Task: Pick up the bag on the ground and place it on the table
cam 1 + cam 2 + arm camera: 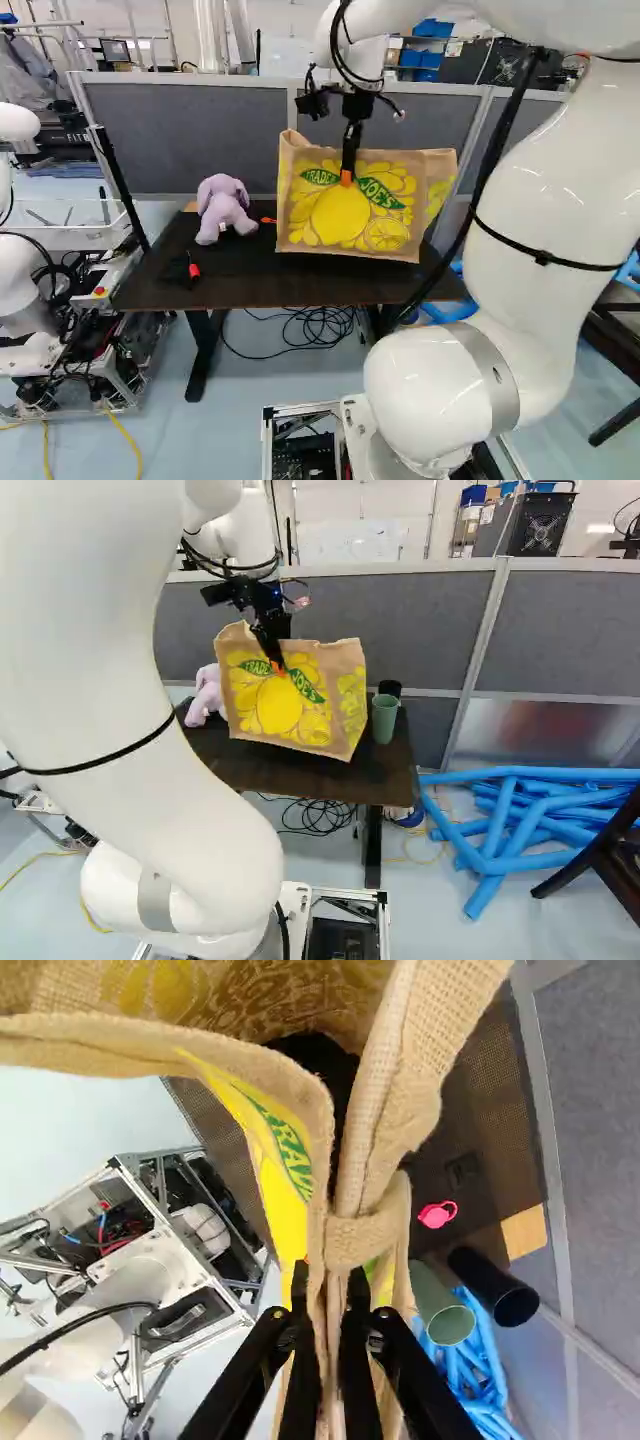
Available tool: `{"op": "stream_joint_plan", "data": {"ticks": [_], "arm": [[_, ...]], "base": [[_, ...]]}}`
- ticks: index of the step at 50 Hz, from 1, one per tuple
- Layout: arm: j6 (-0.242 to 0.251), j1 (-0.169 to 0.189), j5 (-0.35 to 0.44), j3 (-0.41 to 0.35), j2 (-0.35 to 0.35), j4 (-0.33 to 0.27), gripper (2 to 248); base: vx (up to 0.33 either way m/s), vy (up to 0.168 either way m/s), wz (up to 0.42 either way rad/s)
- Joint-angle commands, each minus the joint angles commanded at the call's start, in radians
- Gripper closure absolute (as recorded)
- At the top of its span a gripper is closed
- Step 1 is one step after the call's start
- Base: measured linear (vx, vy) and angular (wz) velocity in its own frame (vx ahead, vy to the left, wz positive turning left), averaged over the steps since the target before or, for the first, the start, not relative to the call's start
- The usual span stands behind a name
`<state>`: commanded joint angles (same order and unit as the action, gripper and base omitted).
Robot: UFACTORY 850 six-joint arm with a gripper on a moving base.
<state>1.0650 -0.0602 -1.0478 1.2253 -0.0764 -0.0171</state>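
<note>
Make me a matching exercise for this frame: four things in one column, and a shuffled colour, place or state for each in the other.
Things
1. Bag
2. Plush toy
3. Green cup
4. Blue tubes

Descriptions
A. Piled on the floor
B. Pinched in the gripper
C. Purple, sitting on the table
D. Right beside the black cup

Right pairs: 1-B, 2-C, 3-D, 4-A

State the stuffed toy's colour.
The stuffed toy is pale purple, seen best in the left base view.
</note>
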Motion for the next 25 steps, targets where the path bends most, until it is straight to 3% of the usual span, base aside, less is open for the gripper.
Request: {"op": "stream_joint_plan", "data": {"ticks": [8,25], "arm": [[0.057,0.0,0.021,-0.002,-0.022,0.0,229],[0.07,0.0,0.028,-0.002,-0.073,0.0,229]], "base": [[0.0,0.0,0.0],[0.0,0.0,0.0]]}}
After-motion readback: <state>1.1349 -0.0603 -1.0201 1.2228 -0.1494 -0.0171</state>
